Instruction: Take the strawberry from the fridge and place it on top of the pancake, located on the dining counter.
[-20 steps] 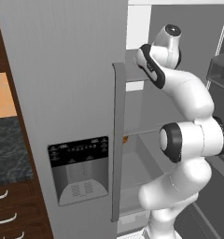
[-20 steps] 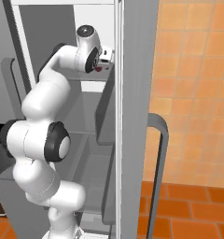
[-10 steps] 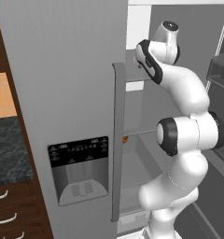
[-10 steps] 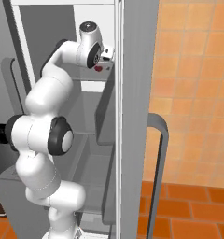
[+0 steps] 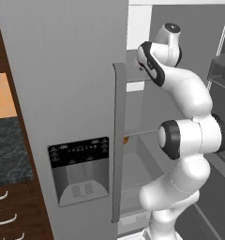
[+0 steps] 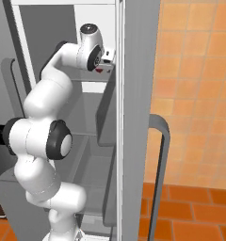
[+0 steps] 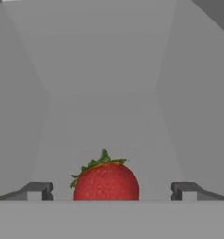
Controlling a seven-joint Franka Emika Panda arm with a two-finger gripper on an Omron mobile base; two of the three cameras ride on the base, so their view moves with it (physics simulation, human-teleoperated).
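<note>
Reaching into the open fridge [image 5: 63,93] at an upper shelf [image 6: 89,85], pincer [image 7: 111,191] spread wide. Strawberry [image 7: 106,181] sitting between the two fingertips [image 7: 39,190], touching neither, leafy cap pointing up.

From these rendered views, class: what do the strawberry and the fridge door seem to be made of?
Strawberry: soft fruit flesh, matte red skin speckled with seed dimples, green leafy cap on top. Fridge: probably painted or brushed metal; flat, even grey panels with little gloss. The rendering leaves the exact finish open.
</note>
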